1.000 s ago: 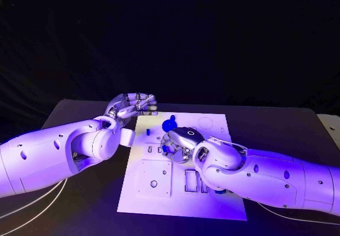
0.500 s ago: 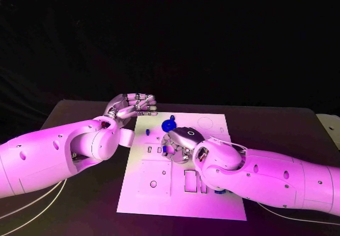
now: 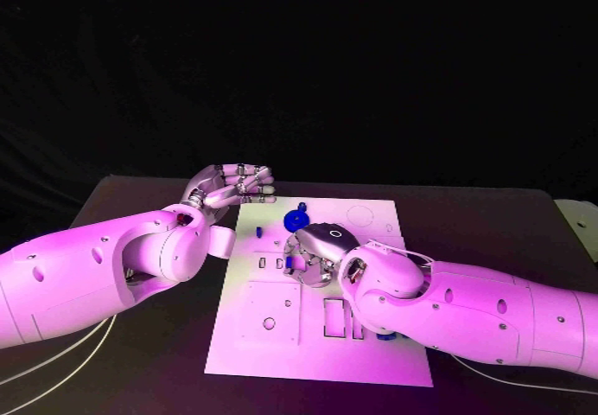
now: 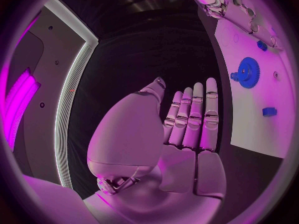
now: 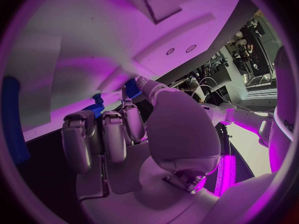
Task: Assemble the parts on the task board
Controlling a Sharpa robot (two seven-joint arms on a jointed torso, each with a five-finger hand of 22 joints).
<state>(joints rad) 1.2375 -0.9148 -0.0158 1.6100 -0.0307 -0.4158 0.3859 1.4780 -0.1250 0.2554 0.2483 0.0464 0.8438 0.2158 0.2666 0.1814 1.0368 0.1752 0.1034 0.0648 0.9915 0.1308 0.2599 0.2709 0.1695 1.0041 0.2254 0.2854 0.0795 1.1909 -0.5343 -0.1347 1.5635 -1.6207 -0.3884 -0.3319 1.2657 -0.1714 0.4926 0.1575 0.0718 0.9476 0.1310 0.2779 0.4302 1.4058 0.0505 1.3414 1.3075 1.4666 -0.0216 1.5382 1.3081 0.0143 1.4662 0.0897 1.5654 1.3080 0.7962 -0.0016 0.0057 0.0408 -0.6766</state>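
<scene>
Head view — Q: Where do the hands sit relative to the task board (image 3: 268, 346)?
A: Left hand (image 3: 234, 184) hovers released beside its far corner; right hand (image 3: 312, 251) hovers over it, pinching a blue part (image 5: 132, 88) near the blue gear (image 3: 296, 217).

Black table (image 3: 499, 225) carrying the white task board (image 3: 374, 346), which lies flat at the table's middle. Thin pale cables (image 3: 56, 359) trail across the table's near left corner. A pale object (image 3: 586, 226) sits at the table's right edge; its nature cannot be told.
</scene>
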